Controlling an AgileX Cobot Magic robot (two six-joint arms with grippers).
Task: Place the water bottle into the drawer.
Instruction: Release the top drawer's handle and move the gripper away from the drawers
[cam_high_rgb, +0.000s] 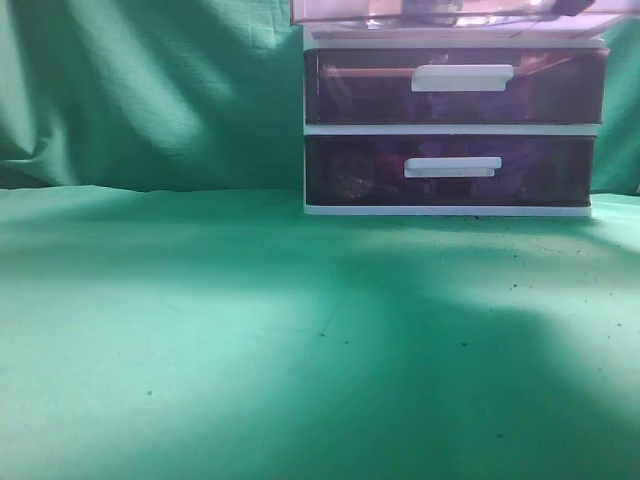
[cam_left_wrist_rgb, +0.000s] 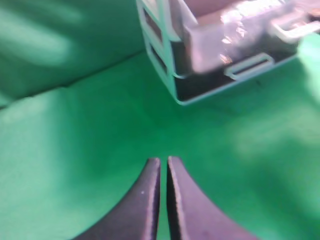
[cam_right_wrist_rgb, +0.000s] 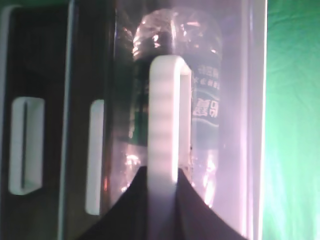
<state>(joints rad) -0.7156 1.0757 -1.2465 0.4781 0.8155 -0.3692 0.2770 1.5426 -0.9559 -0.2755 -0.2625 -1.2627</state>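
Note:
The drawer (cam_high_rgb: 340, 12), the uppermost one, stands pulled out at the top edge of the exterior view. In the right wrist view my right gripper (cam_right_wrist_rgb: 163, 172) is shut on its white bar handle (cam_right_wrist_rgb: 167, 100). The water bottle (cam_right_wrist_rgb: 205, 100), clear with a dark green label, lies inside the drawer and shows through its translucent front (cam_right_wrist_rgb: 235, 125). My left gripper (cam_left_wrist_rgb: 163, 162) is shut and empty, hanging above the green cloth, well short of the drawer unit (cam_left_wrist_rgb: 200, 85). The open drawer (cam_left_wrist_rgb: 210, 45) shows blurred in that view. Neither gripper shows clearly in the exterior view.
Two lower purple drawers (cam_high_rgb: 350, 95) (cam_high_rgb: 350, 170) with white handles are closed; their handles also show in the right wrist view (cam_right_wrist_rgb: 95, 155) (cam_right_wrist_rgb: 26, 145). Green cloth (cam_high_rgb: 250, 330) covers the table and hangs as a backdrop (cam_high_rgb: 150, 90).

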